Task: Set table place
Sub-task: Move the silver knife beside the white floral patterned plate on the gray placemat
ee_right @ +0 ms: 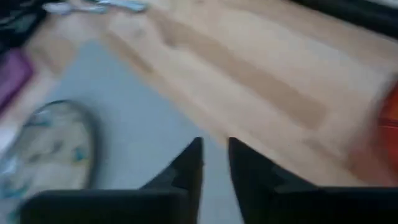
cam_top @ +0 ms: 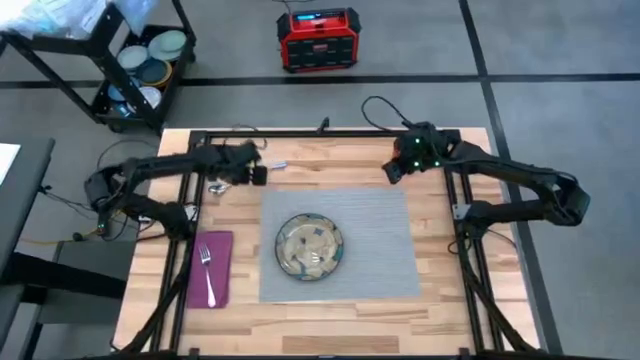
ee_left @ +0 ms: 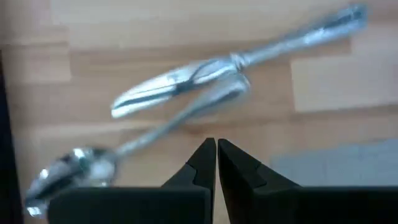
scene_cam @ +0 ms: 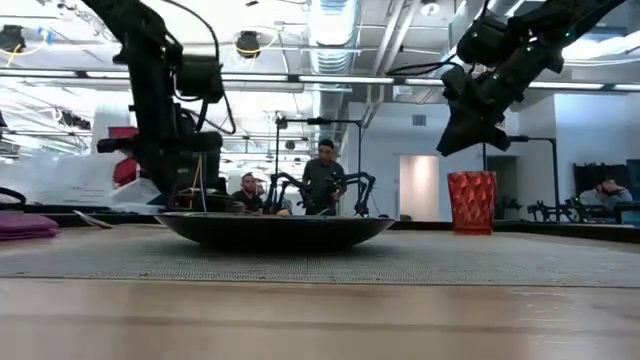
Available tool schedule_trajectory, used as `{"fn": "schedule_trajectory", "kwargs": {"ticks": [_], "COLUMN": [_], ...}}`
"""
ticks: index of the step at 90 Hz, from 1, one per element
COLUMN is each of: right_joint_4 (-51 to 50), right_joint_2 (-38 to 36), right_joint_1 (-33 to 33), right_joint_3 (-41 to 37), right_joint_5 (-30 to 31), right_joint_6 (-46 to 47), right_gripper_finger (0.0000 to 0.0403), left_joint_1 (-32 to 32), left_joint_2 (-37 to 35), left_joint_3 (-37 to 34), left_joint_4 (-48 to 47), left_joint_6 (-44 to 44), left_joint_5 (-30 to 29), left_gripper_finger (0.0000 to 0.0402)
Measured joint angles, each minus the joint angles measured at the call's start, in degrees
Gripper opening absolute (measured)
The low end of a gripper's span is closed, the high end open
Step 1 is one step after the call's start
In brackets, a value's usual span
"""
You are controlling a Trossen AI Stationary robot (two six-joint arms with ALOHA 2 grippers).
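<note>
Left gripper (cam_top: 258, 174) hangs over the table (cam_top: 440, 300) at about eleven o'clock from the plate (cam_top: 310, 247); in its wrist view the two fingers (ee_left: 202, 167) stand almost pressed together with only a thin slit between them, and nothing is held; just ahead of the tips lie the knife (ee_left: 236, 62) and the spoon (ee_left: 149, 134), crossed over each other on the bare wood, the spoon's bowl nearest the table's left edge; at about nine o'clock from the plate the magenta napkin (cam_top: 210, 268) lies on the wood just beside the grey mat (cam_top: 380, 240), with the fork (cam_top: 207, 275) resting along it; the plate sits on the mat, a little left of the mat's middle; right gripper (cam_top: 392, 172) hovers above the mat's far right corner, at about one o'clock from the plate, its fingers (ee_right: 186, 165) a narrow gap apart and holding nothing; from table height an orange cup (scene_cam: 471, 202) shows beyond the mat below that gripper, though from above the arm seems to hide it.
</note>
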Motion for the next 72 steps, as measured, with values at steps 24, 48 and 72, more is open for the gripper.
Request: {"fn": "schedule_trajectory", "kwargs": {"ticks": [24, 48, 72], "right_joint_4": [-0.79, -2.38, -6.25], "right_joint_2": [8.33, 10.42, 10.33], "right_joint_1": [3.78, 5.49, 5.46], "right_joint_3": [8.21, 13.97, 14.05], "right_joint_5": [1.09, 5.14, 7.73], "right_joint_6": [2.83, 3.98, 5.44], "right_gripper_finger": [0.0001, 0.0, 0.0], "left_joint_1": [10.39, 13.19, 12.95], "left_joint_2": [2.81, 13.65, 18.35], "left_joint_3": [0.0, 0.0, 2.69], "left_joint_4": [4.34, 10.06, 9.16], "left_joint_6": [13.08, 25.31, 31.88], "left_joint_5": [1.43, 3.18, 2.18], "left_gripper_finger": [0.0, 0.0, 0.0]}}
